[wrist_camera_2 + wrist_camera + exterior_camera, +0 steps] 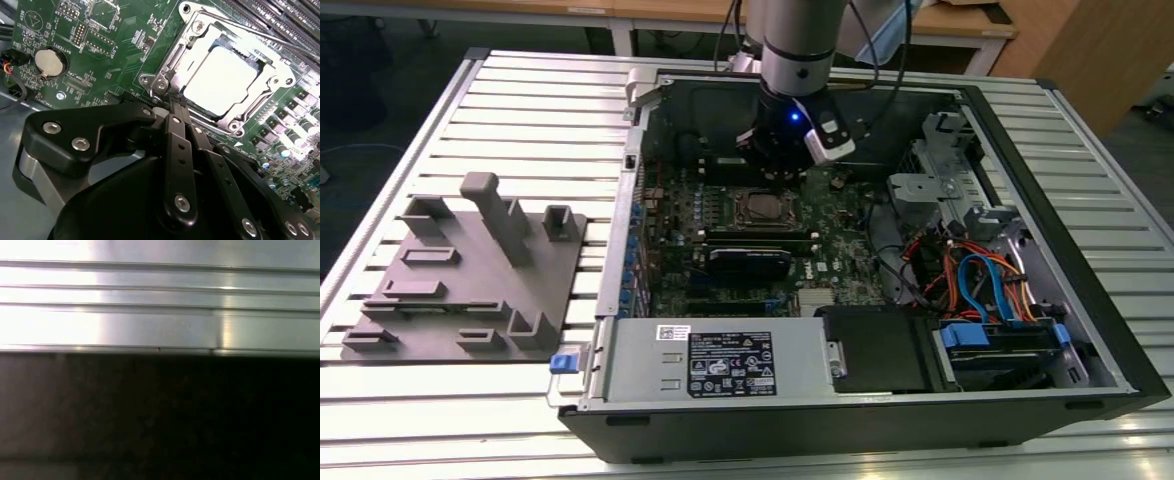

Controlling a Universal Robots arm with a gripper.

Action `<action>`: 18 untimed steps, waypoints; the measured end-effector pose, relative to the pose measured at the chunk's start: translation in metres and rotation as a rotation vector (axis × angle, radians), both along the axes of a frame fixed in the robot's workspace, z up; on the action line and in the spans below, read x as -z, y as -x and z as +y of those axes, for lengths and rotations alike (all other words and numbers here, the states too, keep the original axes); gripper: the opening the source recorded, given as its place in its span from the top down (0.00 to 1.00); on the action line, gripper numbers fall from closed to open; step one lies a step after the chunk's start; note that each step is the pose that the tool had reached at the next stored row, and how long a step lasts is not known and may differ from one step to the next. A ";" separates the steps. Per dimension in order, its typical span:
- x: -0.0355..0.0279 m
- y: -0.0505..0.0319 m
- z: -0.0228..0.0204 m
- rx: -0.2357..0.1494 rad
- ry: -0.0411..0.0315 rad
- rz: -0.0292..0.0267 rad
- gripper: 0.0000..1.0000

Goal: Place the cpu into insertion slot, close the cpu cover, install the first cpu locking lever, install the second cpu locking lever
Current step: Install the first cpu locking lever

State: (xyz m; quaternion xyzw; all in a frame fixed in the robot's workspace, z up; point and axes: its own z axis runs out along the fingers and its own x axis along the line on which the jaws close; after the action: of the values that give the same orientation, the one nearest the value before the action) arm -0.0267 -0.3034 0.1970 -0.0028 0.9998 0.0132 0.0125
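Observation:
The cpu lies flat in its socket on the green motherboard, its silver top glaring under the light. The cpu cover is down around it as a silvery frame. A thin metal lever rod runs along the socket's far side. My gripper has its black fingers drawn together, tips right at the corner of the socket frame; they pinch nothing. In the exterior view the gripper hangs just behind the cpu socket inside the open computer case.
A coin battery sits on the board beside the socket. The case holds a power supply at the front, a black block below the socket and drive cables. A grey fixture plate lies on the ribbed table.

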 end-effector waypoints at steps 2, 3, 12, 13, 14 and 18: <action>0.0005 -0.0002 0.0003 0.000 -0.0211 -0.0007 0.89; 0.0004 -0.0002 0.0003 0.000 -0.0344 -0.0006 0.89; -0.0076 -0.0001 0.0001 0.000 -0.0573 -0.0001 0.89; -0.0077 -0.0001 -0.0002 0.000 -0.0572 0.0000 0.89; -0.0077 -0.0001 -0.0018 0.000 -0.0572 0.0000 0.89; -0.0074 0.0000 -0.0129 0.000 -0.0572 0.0000 0.89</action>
State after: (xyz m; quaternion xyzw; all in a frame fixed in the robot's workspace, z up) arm -0.0267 -0.3164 0.2043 -0.0025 0.9990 0.0418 0.0126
